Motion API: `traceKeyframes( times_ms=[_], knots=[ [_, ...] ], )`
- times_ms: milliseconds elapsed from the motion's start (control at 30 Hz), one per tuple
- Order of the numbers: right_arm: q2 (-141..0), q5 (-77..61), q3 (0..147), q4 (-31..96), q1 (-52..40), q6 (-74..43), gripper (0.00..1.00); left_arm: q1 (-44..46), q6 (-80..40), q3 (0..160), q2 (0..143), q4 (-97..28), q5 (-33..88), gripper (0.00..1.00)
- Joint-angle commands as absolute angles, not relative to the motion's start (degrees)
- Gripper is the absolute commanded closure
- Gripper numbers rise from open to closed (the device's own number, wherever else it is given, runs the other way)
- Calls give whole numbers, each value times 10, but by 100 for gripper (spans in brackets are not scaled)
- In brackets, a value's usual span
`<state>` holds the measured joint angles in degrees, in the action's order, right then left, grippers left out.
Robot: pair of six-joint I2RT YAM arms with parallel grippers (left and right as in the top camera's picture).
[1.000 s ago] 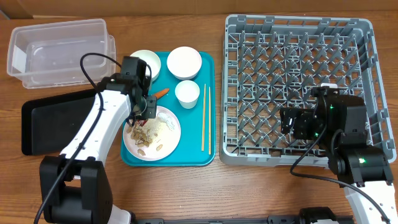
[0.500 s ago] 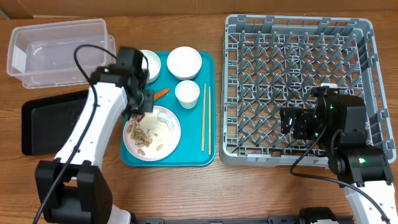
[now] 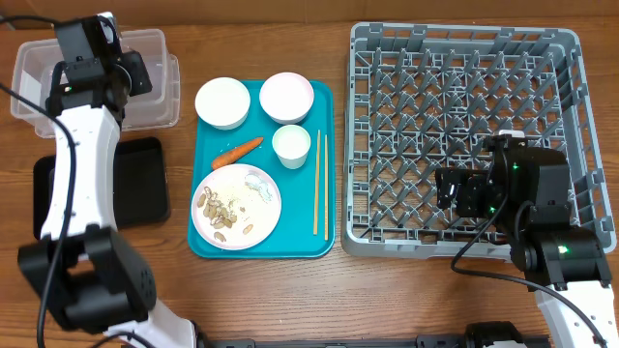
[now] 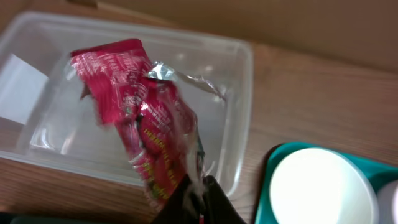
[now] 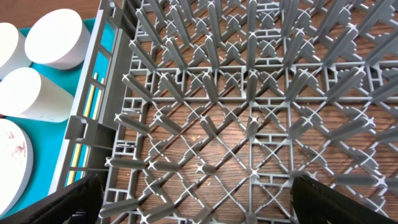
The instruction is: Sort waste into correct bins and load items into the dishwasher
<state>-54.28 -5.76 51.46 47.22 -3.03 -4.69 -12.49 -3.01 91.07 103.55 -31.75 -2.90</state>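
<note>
Left hand pinches the red wrapper over the clear tub; scraps lie on the plate

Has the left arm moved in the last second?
Yes. The left arm swung from the plate to over the clear tub, up-left of the teal tray, wrapper in its jaws.

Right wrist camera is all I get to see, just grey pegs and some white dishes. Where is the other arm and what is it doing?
Observer: It is far off to the left. The left gripper is shut on a crumpled red wrapper, which hangs above the clear tub.
Operator: Is there more rubbish on the tray?
Observer: Yes. An orange carrot lies on the teal tray, between a white bowl and the plate.
</note>
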Motion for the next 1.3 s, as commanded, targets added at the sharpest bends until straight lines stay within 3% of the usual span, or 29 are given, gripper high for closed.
traceKeyframes(
  times_ms=[0, 67, 167, 300, 400, 600, 867, 933, 1267],
  knots=[
    [-542, -61, 533, 471, -28, -50, 0, -135, -34, 916, 1088, -314, -30, 45],
    [-542, -61, 533, 474, -28, -50, 0, -136, -34, 917, 1090, -311, -30, 26],
    [-542, -61, 533, 479, -28, -50, 0, -134, -34, 948, 1078, -335, -25, 29],
    [-542, -61, 533, 485, -28, -50, 0, -106, -34, 1004, 1039, -464, 96, 33],
    [-542, -61, 533, 486, -28, -50, 0, -57, -34, 1006, 1016, -576, 200, 29],
    [-542, -61, 533, 486, -28, -50, 0, 47, -54, 971, 1035, -741, 203, 25],
    [-542, -61, 533, 486, -28, -50, 0, 99, -225, 833, 1047, -660, 129, 27],
    [-542, -61, 533, 486, -28, -50, 0, 99, -240, 807, 1047, -625, 124, 31],
    [-542, -61, 533, 486, -28, -50, 0, 99, -260, 732, 1047, -505, 51, 31]
  ],
)
